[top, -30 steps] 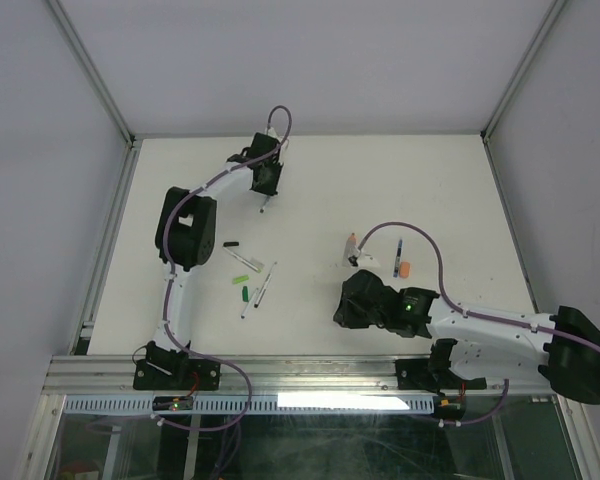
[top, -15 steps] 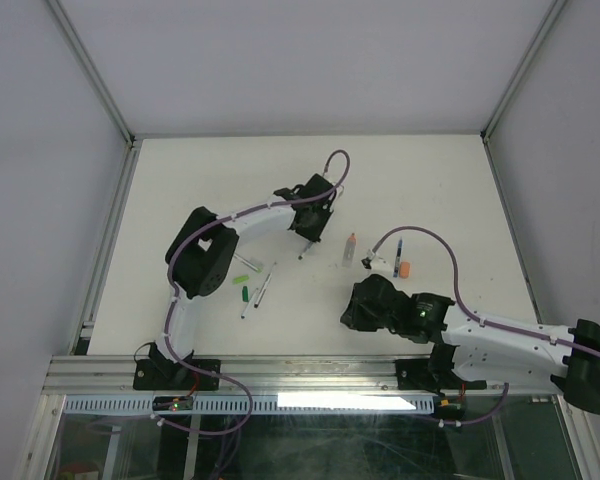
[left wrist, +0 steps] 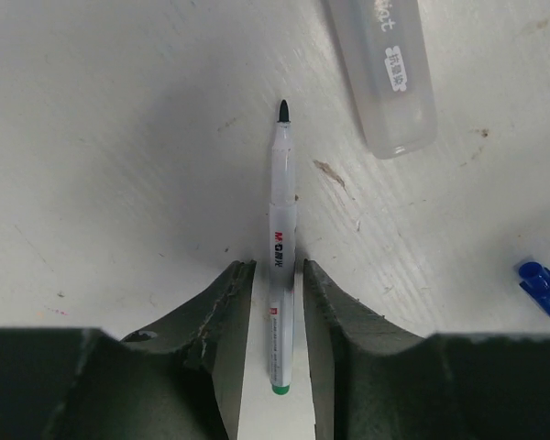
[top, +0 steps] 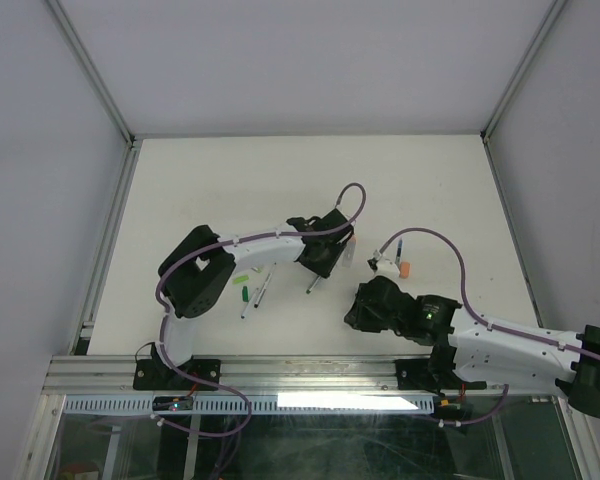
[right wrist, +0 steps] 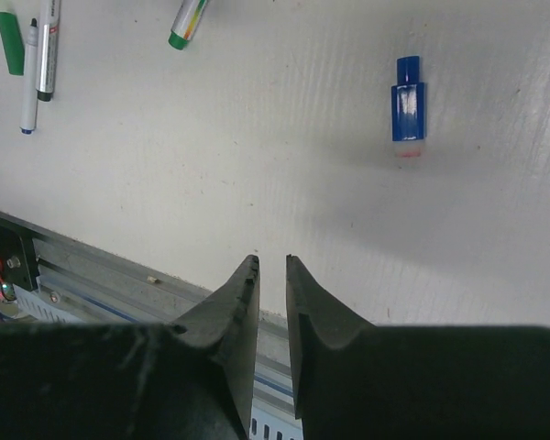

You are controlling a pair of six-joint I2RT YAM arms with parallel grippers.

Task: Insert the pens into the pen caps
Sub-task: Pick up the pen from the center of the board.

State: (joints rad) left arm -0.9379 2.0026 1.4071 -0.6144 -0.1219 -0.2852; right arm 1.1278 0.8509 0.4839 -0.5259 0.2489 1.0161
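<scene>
— Left gripper [left wrist: 273,275] stands open around a white pen [left wrist: 280,238] lengthwise, dark tip pointing straight ahead of the fingers.

— And the right gripper [right wrist: 272,275]?

— Nearly closed, holding nothing. A blue cap [right wrist: 408,110] lies ahead on the table [right wrist: 257,137], its long axis along the fingers; the right arm looks nearer.

Pen [left wrist: 280,266]: white barrel, black tip, green end plug, red logo print; lengthwise between the left gripper's fingers, tip pointing away from the wrist.
Blue cap [right wrist: 408,111]: lies alone on the table, flat, well apart from the other items.
Green cap [right wrist: 9,41]: lies beside a blue-tipped pen [right wrist: 27,78] and a capped pen [right wrist: 48,50], near the frame edge.
</scene>
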